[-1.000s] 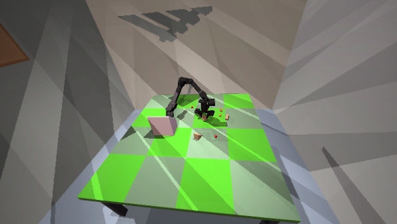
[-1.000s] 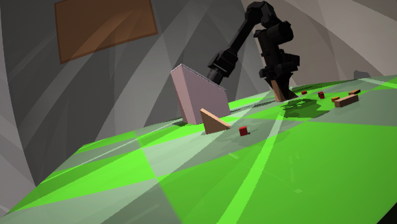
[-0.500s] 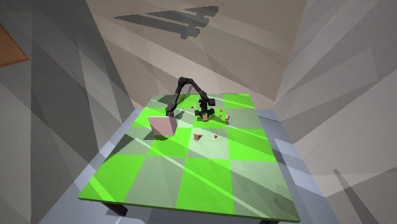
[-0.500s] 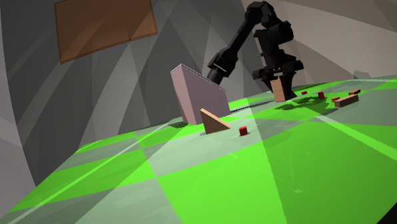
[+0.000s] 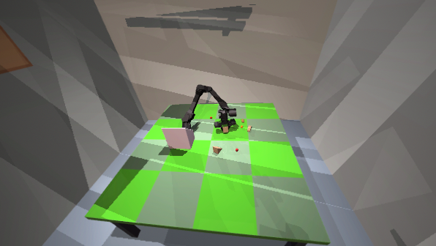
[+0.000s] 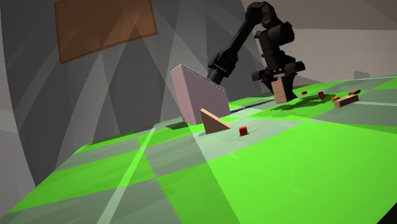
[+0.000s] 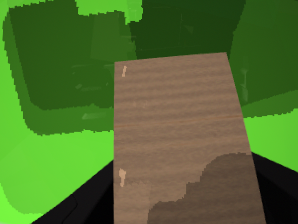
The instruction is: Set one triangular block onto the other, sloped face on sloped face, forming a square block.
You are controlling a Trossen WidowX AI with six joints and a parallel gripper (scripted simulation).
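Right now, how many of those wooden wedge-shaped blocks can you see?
2. One wedge is shut in the claw, near the far end of the table. The other wedge rests on the table beside the tilted pink box. Others could be hidden.

- Table [image 6: 300, 160]: green and grey chequered top, filling the lower frame in the exterior view.
- Pink-grey slab [image 6: 200, 95]: tilted, left of centre.
- Red cube [image 6: 243, 131]: small, centre.
- Second red cube [image 6: 321, 95]: right, farther back.
- Orange cube [image 6: 335, 99]: just beside a tan bar [image 6: 346, 100], far right.
- Brown panel [image 6: 103, 28]: on the wall, upper left.
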